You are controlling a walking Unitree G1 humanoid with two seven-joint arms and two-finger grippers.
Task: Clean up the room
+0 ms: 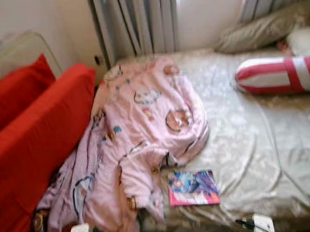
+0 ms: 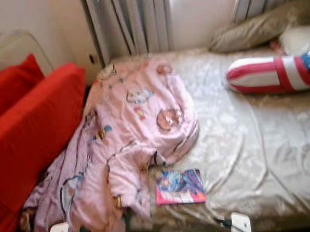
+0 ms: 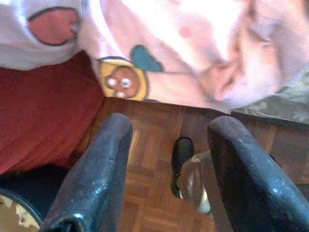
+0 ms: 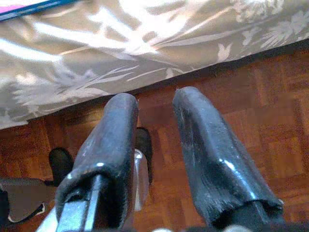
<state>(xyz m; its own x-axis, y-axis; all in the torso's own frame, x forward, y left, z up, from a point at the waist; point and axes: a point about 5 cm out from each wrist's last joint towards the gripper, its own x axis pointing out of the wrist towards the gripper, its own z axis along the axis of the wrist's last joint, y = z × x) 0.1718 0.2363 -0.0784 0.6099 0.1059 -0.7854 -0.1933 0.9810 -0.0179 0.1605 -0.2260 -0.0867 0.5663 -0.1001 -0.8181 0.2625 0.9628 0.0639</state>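
A crumpled pink cartoon-print blanket [image 1: 141,142] lies over the left half of the bed and spills off its near edge. A colourful book [image 1: 193,188] lies flat on the beige sheet [image 1: 260,141] just right of the blanket, near the front edge. My left gripper [image 3: 171,128] hangs open below the blanket's overhang, above the parquet floor [image 3: 154,193], holding nothing. My right gripper [image 4: 155,99] is open too, low in front of the bed's edge, with the book's edge [image 4: 34,9] above it.
A red sofa [image 1: 36,138] with a red cushion stands tight against the bed's left side. A red-and-white striped bolster [image 1: 277,74] and beige pillows [image 1: 265,29] lie at the bed's far right. Curtains [image 1: 134,23] hang behind. My feet show on the floor.
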